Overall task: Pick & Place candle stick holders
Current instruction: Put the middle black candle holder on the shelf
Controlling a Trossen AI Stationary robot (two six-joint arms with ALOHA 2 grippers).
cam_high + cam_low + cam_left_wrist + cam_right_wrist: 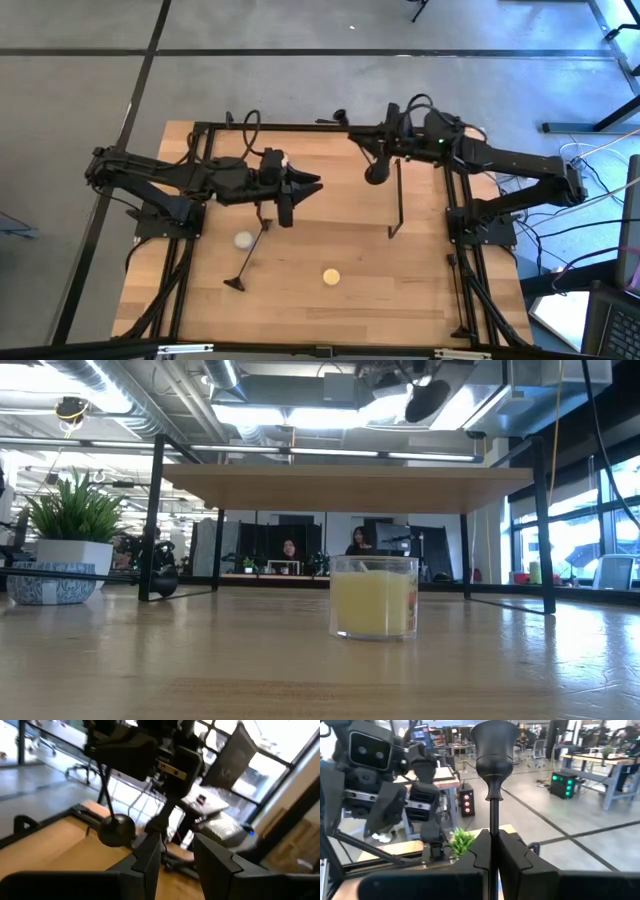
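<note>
From above: left gripper [300, 186] over the table [200, 290], fingers parted and empty; a tilted candlestick [250, 252] on the table, base near the white candle [243, 239]. Right gripper [385, 160] clamped on an upright candlestick [396, 200]. Right wrist view alone: its cup top above the closed fingers [515, 857]. Low view: only the yellow candle [373, 596] in front of the shelf [350, 488].
</note>
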